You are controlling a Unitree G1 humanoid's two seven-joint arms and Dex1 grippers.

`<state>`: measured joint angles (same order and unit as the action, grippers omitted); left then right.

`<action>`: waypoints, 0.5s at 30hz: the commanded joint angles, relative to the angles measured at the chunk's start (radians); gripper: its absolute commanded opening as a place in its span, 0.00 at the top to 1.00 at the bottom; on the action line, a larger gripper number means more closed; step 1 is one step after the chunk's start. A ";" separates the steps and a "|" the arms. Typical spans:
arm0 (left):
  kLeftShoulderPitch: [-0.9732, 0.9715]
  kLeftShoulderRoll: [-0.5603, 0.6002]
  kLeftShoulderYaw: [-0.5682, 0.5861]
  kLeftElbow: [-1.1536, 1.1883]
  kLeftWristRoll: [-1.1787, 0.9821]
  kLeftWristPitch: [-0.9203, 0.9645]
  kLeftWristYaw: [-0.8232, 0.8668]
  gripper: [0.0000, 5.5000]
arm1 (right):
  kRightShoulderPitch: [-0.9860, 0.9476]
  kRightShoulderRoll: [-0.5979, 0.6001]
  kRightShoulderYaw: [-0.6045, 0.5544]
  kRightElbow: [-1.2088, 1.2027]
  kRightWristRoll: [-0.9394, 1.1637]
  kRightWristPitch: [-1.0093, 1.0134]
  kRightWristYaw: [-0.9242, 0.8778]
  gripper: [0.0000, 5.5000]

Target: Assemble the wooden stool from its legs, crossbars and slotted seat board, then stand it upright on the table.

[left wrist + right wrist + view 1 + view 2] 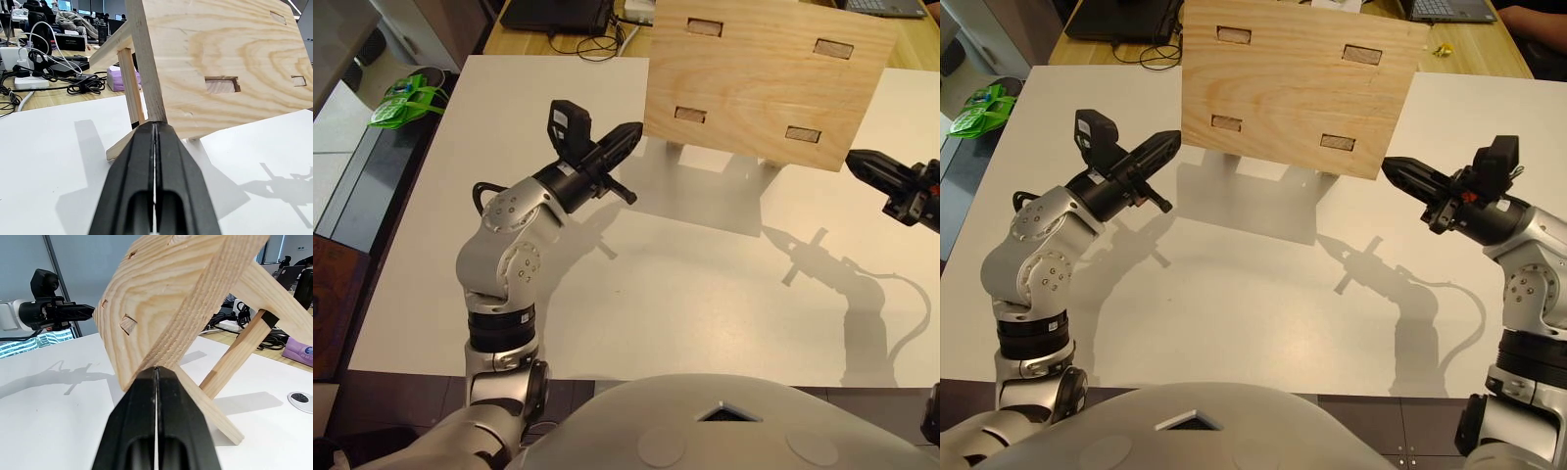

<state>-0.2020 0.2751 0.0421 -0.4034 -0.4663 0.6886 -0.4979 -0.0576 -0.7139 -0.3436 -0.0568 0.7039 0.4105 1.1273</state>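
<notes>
Left gripper (154,126), fingers clenched together and empty, sits with its tip just beside the left edge of the seat board (764,73); contact cannot be confirmed. Stool judged assembled: all four slots (690,115) are filled, legs (215,411) and a thinner bar (128,83) are fitted beneath, and it rests on the table (509,147), but the board tilts steeply, so standing it upright looks unfinished. Right gripper (1393,168), likewise clenched on nothing, points at the board's right corner, just beside it.
</notes>
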 commanded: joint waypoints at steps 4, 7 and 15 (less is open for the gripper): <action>-0.073 -0.029 -0.021 -0.052 -0.098 0.026 -0.018 0.99 | -0.049 0.027 0.010 -0.053 0.063 0.030 -0.003 1.00; -0.081 -0.033 -0.014 -0.054 -0.112 0.028 -0.009 0.99 | -0.054 0.028 0.003 -0.052 0.074 0.038 -0.008 1.00; -0.095 -0.041 0.004 -0.059 -0.150 0.035 0.016 0.99 | -0.070 0.034 -0.017 -0.045 0.106 0.056 -0.025 1.00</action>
<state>-0.2502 0.2615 0.0796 -0.4177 -0.5466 0.7103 -0.4568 -0.0898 -0.6921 -0.3813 -0.0681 0.7758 0.4506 1.0940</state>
